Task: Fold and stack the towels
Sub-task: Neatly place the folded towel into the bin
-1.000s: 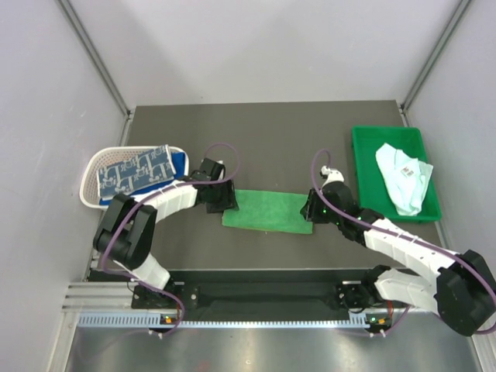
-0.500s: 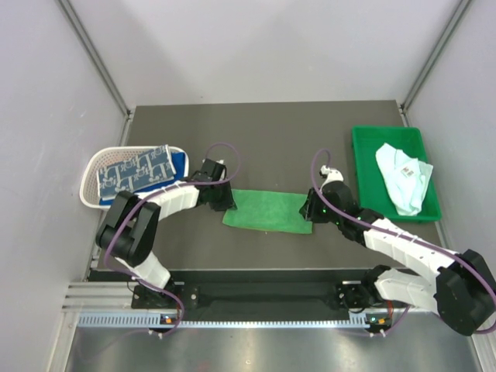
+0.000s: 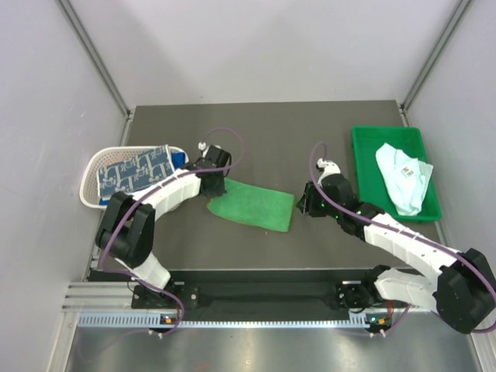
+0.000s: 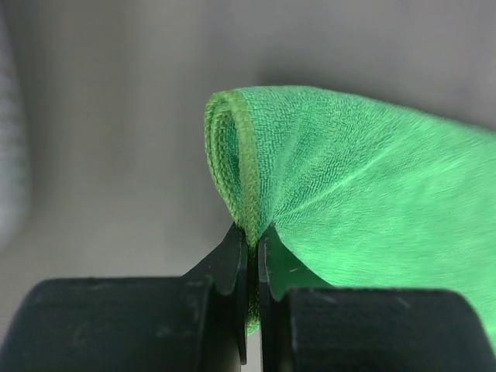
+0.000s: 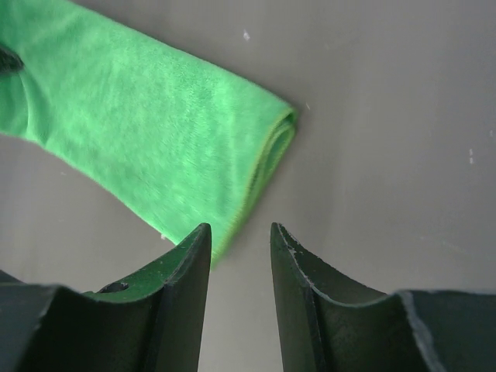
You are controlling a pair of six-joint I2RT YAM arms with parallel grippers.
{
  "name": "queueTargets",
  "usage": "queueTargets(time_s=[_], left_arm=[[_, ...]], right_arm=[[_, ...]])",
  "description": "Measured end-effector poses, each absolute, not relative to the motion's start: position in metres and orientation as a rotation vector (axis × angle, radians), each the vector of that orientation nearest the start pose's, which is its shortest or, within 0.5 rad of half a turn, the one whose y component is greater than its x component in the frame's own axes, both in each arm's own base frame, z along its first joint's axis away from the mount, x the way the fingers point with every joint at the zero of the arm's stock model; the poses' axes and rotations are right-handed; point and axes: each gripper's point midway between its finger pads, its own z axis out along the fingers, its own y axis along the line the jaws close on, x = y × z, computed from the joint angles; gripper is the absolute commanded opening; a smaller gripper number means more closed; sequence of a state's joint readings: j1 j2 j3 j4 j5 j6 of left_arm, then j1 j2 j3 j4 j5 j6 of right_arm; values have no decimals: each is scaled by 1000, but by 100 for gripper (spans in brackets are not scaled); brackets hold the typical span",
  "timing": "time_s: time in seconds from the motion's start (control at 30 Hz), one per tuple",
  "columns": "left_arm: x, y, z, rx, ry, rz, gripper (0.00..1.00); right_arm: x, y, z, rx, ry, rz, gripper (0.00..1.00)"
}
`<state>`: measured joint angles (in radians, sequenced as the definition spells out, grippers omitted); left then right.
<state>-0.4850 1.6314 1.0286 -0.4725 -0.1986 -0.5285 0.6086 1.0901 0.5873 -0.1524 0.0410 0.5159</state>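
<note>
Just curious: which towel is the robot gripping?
The bright green towel, pinched by the left gripper; the printed towel lies in the basket, the pale towel in the tray.

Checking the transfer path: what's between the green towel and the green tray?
Top view: the open right end effector beside the green towel, then bare table to the green tray.

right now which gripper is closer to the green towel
Left. The left gripper is shut on one end of the green towel; the right gripper is open just beside the other end, holding nothing.
</note>
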Motion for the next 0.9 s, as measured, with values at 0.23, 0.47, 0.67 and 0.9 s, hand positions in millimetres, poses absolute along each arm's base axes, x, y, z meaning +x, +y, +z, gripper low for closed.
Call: queueTargets(time_s=[0.23, 0.47, 0.67, 0.9], left_arm=[[364, -115, 143, -134, 2373, 185, 0], [371, -80, 211, -137, 2232, 400, 0], [372, -54, 251, -134, 2183, 510, 0], [368, -34, 299, -143, 2104, 562, 0]], right_arm=[[264, 202, 127, -132, 2232, 583, 37], [263, 203, 119, -159, 2268, 569, 37], [263, 207, 116, -171, 2287, 583, 37], [266, 213, 123, -178, 2273, 607, 36]])
